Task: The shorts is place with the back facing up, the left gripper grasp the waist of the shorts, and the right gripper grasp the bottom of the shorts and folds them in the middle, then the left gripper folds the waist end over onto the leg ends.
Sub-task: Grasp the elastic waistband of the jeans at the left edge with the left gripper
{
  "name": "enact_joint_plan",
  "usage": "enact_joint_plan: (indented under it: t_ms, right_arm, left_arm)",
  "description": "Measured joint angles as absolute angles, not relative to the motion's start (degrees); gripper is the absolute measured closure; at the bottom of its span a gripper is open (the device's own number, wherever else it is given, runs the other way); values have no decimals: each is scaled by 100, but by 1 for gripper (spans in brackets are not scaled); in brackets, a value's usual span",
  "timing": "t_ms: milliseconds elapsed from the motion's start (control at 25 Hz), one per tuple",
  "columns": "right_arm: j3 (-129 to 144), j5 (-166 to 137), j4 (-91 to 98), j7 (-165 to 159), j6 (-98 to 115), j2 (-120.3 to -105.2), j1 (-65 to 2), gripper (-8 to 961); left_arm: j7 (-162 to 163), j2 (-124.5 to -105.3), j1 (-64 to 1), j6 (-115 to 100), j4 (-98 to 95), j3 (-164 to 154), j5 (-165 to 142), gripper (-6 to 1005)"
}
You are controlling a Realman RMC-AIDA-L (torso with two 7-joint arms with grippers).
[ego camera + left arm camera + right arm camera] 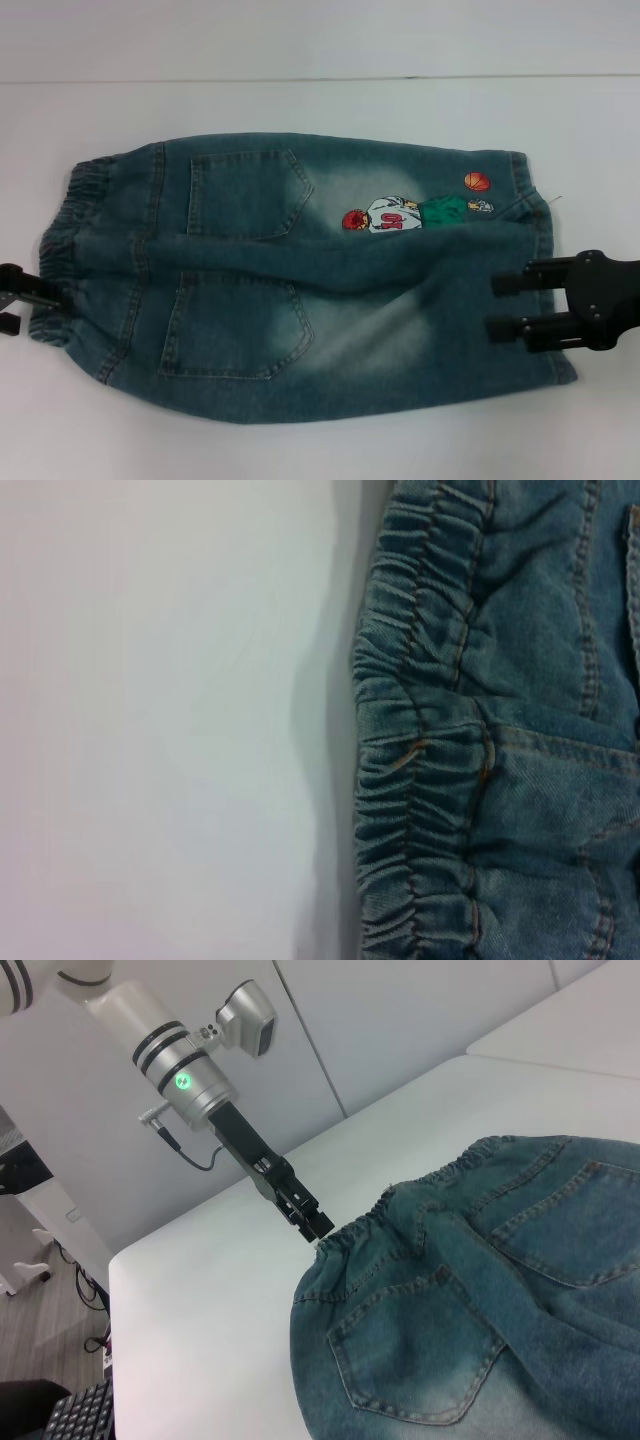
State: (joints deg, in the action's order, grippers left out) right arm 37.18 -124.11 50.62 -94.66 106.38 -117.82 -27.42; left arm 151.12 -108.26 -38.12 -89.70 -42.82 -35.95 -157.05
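Note:
The denim shorts (300,280) lie flat on the white table with both back pockets up. Their elastic waist (60,240) is at the left and the leg ends (545,290) at the right. An embroidered basketball player (400,213) marks the far leg. My left gripper (32,304) stands open at the near part of the waistband's edge. The left wrist view shows the gathered waistband (420,780) close up, and the right wrist view shows the left gripper (312,1224) touching the waistband rim. My right gripper (493,306) is open above the near leg's hem, holding nothing.
The white table (320,110) runs back to a seam at the far side. In the right wrist view the table's edge (130,1260) drops off beyond the left arm, with floor clutter below.

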Motion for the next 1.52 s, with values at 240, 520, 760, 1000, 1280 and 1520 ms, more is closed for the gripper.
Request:
enact_joint_plan:
  t_ms: [240, 520, 760, 1000, 1280, 1520]
  right_arm:
    - [3718, -12410, 5062, -9465, 10658, -11768, -2742, 196]
    - [3718, -12410, 5062, -9465, 10658, -11768, -2745, 196]
    - [3718, -12410, 5062, -9466, 10662, -11768, -2751, 196]
    - [3717, -12410, 5062, -9466, 10670, -11767, -2751, 196]
    - [3717, -12405, 5062, -9465, 10670, -11764, -2751, 196]
    - [3718, -12406, 5062, -9459, 10670, -11773, -2756, 196]
  left_arm:
    - [15116, -10841, -3817, -8865, -4186, -3595, -15706, 174]
    - [15117, -10866, -3830, -8814, -4119, -3612, -15736, 173]
    - [15117, -10873, -3866, -8849, -4120, -3613, -15749, 173]
    - [15117, -10916, -3904, -8889, -4122, -3612, -15751, 174]
    - [15099, -10951, -3955, -8872, -4139, -3612, -15713, 173]
    - [15079, -10967, -3976, -8752, -4128, -3612, -15710, 174]
